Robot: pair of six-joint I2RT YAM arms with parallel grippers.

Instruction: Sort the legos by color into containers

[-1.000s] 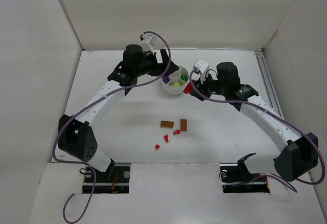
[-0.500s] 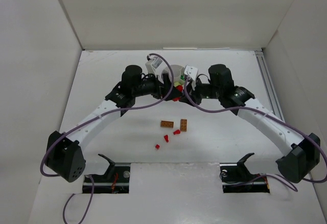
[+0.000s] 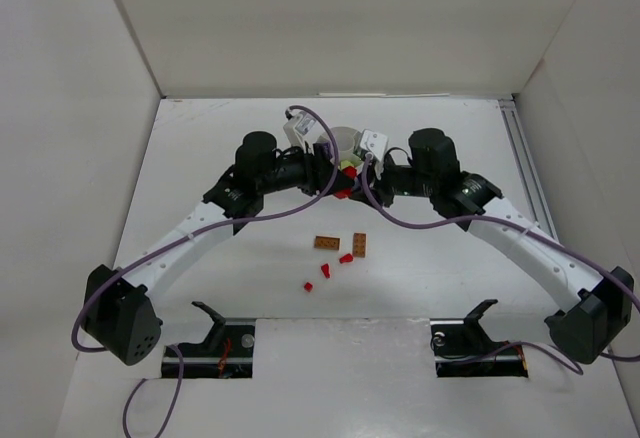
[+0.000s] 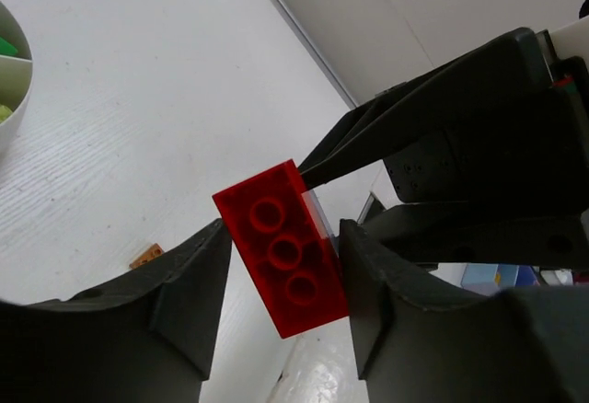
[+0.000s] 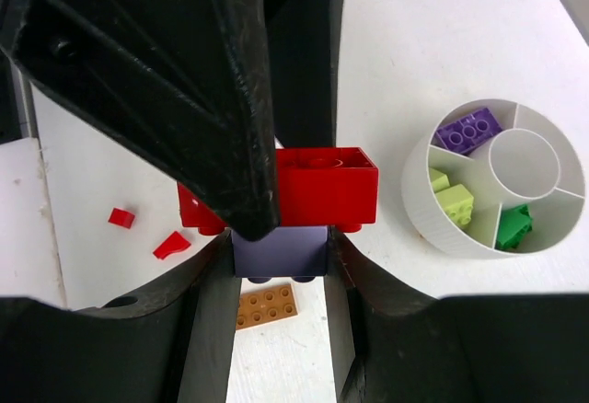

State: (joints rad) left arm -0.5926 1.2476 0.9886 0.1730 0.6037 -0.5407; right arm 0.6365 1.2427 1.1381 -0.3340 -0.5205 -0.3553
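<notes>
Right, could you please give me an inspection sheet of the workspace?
Surface: white table.
Job's things: dish holds a purple brick, lime bricks and a green brick in separate wedges; two orange-brown bricks and three red pieces lie loose.
Clutter: nothing seen.
Jaws: left jaws shut on red brick; right jaws shut on dark purple brick joined to it.
Cables: purple cables hang in loose loops.
Surroundings: white walls.

One red brick (image 4: 283,248) joined to one dark purple brick (image 5: 281,251); white dish (image 5: 414,210) holding a purple studded brick (image 5: 467,131), lime-yellow bricks (image 5: 454,204) and a green brick (image 5: 513,226); two orange-brown studded bricks (image 3: 327,242) and small red pieces (image 3: 326,270) on white tabletop (image 3: 420,258); left gripper (image 4: 281,274) and right gripper (image 5: 276,265) black.
</notes>
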